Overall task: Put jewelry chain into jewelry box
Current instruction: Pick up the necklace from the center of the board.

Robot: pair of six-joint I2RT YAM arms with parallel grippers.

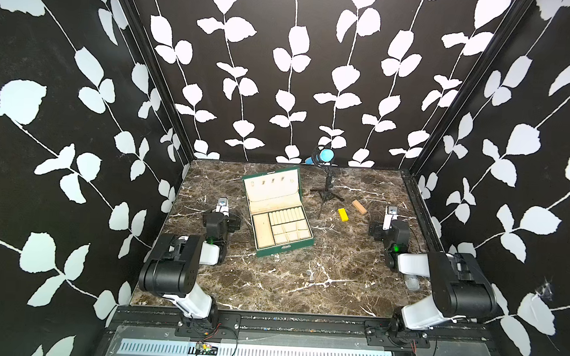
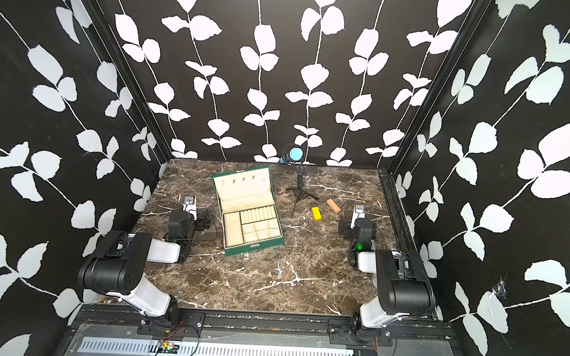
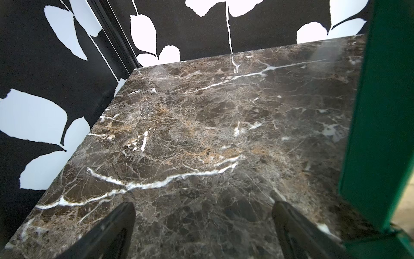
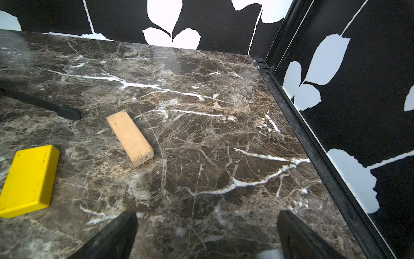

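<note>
The dark green jewelry box (image 1: 285, 247) (image 2: 256, 246) stands open mid-table, its cream-lined lid upright and its compartments holding nothing I can see. Its green side (image 3: 380, 112) fills an edge of the left wrist view. A very thin pale strand (image 4: 163, 161), apparently the jewelry chain, lies limp on the marble beside a wooden block and runs toward my right gripper (image 4: 207, 216) (image 1: 392, 210); it is too fine to make out in the top views. My left gripper (image 3: 203, 206) (image 1: 222, 202) sits just left of the box. Both grippers are open over bare marble.
A yellow block (image 1: 342, 214) (image 4: 29, 179) and a plain wooden block (image 1: 358, 207) (image 4: 130, 138) lie right of the box. A small black tripod with a blue-tipped microphone (image 1: 324, 155) stands behind them. A clear ribbed object (image 1: 413, 283) lies under the right arm. Patterned walls close three sides.
</note>
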